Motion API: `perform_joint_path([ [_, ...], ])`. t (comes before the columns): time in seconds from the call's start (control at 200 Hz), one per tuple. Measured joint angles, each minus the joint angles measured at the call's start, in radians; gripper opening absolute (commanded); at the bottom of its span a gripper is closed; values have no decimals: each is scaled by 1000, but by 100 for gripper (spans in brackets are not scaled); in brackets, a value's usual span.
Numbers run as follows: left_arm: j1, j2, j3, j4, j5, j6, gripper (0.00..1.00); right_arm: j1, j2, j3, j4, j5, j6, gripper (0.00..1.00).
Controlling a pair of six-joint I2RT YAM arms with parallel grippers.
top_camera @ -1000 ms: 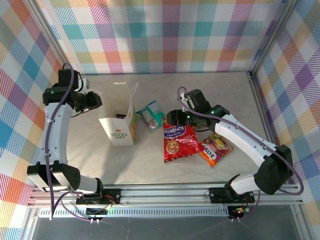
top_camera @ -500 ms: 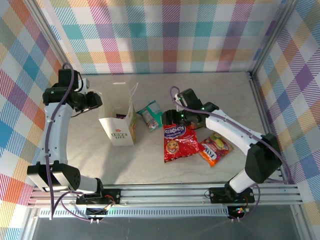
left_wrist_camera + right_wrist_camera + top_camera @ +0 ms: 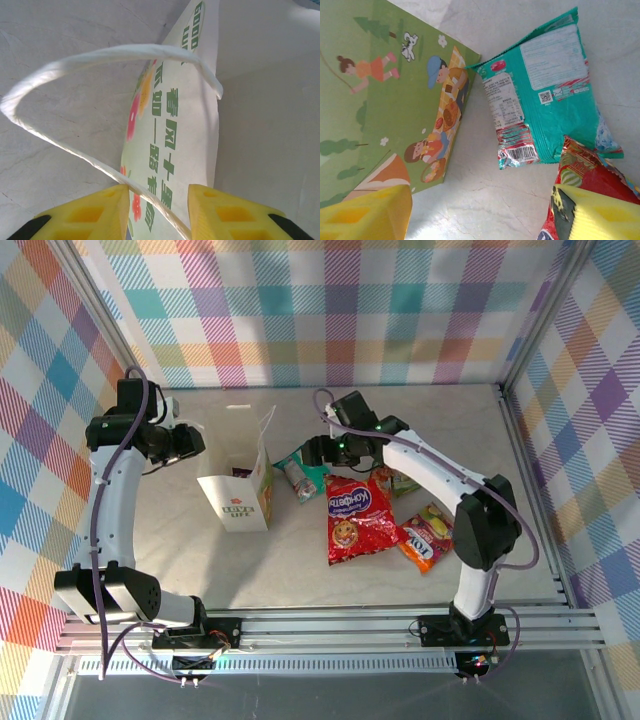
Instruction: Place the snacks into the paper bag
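1. The pale marbled tabletop (image 3: 200, 570) sits inside pastel plaid walls (image 3: 350, 310).
2. The paper bag (image 3: 240, 490) stands left of centre. The left hand (image 3: 157, 200) is open, with the bag's cord handle (image 3: 100, 52) running between its fingers.
3. The right hand (image 3: 480, 210) hangs open and empty over the teal packet (image 3: 545, 100) beside the bag.
4. The red packet (image 3: 357, 520) and the orange packet (image 3: 430, 538) lie to the right.

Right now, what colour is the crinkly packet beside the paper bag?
The crinkly foil packet is teal; right wrist view.

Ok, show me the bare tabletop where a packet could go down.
Free: the near strip of table between the paper bag, red packet and front rail; also the far right corner. Crowded: between bag and red packet, where the teal packet and right gripper sit.
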State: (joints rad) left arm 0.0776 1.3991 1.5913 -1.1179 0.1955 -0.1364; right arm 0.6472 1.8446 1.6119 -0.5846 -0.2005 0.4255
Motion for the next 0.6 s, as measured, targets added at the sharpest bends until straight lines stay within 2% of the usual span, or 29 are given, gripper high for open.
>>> perform_joint_path([
  [0.17, -2, 0, 0, 0, -7, 0, 36, 0, 92, 69, -39, 2, -15, 77],
  [0.6, -3, -2, -5, 15, -8, 0, 37, -22, 331, 432, -163, 39, -155, 84],
])
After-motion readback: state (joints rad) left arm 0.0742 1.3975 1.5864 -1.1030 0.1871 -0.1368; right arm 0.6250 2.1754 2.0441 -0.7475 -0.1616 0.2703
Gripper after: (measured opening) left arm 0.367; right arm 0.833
